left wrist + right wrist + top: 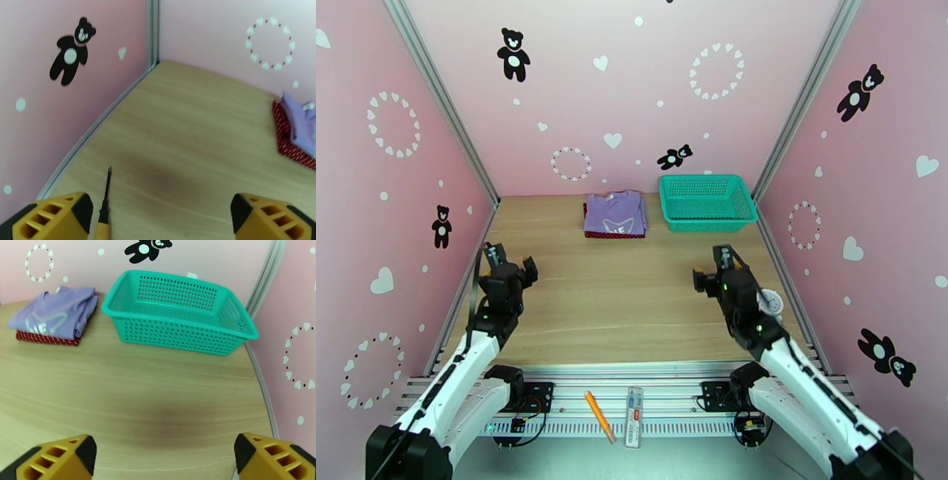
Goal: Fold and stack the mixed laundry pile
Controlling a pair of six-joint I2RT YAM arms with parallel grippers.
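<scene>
folded purple t-shirt (55, 317), soft knit with a pale print whose letters can't be read, lies on top of a folded dark red dotted cloth (43, 338), on the wood-grain table (632, 308). the stack is far ahead and left of the right tool (164, 455), far ahead and right of the left tool (162, 215). teal plastic mesh basket (177, 330), rectangular, ahead of the right tool, just beside the stack. both tools released, yellow fingers wide apart, nothing between them. both arms low, angled forward over the near table.
</scene>
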